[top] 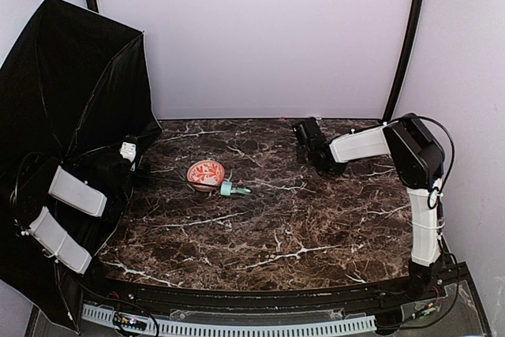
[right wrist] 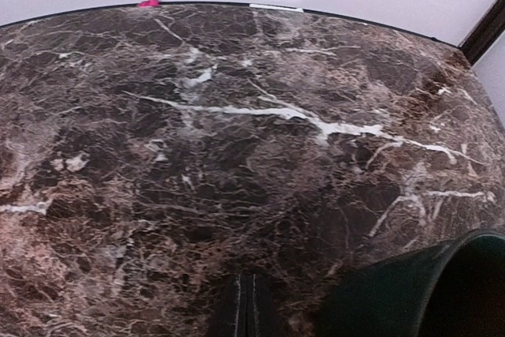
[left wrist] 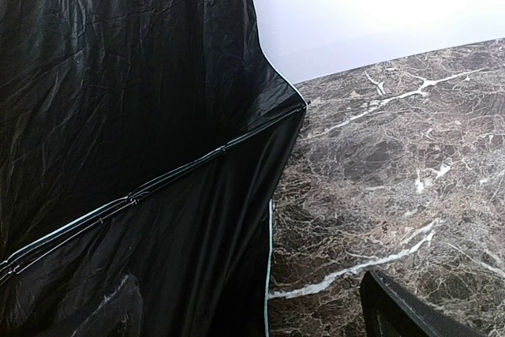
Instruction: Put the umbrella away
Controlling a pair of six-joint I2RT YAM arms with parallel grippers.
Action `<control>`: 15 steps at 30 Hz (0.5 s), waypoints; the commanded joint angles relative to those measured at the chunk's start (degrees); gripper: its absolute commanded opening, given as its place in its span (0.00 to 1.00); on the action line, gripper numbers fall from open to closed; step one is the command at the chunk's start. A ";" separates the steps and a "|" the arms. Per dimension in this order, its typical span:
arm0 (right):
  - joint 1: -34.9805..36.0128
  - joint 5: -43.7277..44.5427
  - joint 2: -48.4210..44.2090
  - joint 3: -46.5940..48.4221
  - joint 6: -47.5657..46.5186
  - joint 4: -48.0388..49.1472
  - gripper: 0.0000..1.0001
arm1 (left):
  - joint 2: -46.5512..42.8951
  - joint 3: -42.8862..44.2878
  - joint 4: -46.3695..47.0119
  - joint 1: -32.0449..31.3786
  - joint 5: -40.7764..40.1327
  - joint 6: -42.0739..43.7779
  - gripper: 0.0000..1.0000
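Nearest the left wrist lens: one black fingertip (left wrist: 410, 313) of the left gripper (top: 134, 162), spread wide and holding nothing. Just beyond, filling that view, black underside of the compact folding umbrella (top: 79, 84), fully opened, tipped on its side at the table's left edge and spilling past it. Thin shaft running rightward over the dark veined marble tabletop (top: 260, 234) to a short mint handle (top: 235, 189), resting just beside the small orange-and-white patterned bowl (top: 206, 171). Probably positioned so for a reach at the ribs or runner, with collapsing the canopy judged the first job; not yet begun. Well apart on the right, right gripper (top: 306, 133) clenched on nothing, hovering low over bare marble, likely waiting to steady the handle. Close by its camera, dark green cup (right wrist: 426, 290), cut off by the frame and hidden in the overhead view. Mint outer fabric, strap and wrist cord out of sight; runner lost in black-on-black folds.
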 commanded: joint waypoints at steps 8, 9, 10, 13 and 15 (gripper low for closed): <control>-5.58 10.89 -2.86 -6.49 -4.02 -0.30 0.00 | 1.04 2.05 -0.04 -0.23 0.07 0.87 0.99; -6.32 11.24 -3.32 -7.31 -4.65 0.15 0.00 | 1.01 2.14 -0.07 -0.25 0.12 0.86 0.99; -7.15 11.58 -3.74 -8.12 -5.21 0.49 0.00 | 1.01 2.12 -0.07 -0.24 0.12 0.87 0.99; -10.69 8.90 -5.58 -10.19 -4.01 1.11 0.00 | 1.04 2.10 -0.08 -0.25 0.13 0.92 0.99; -12.05 7.07 -6.72 -11.61 -3.07 2.37 0.00 | 1.04 2.05 -0.07 -0.24 0.14 0.92 0.99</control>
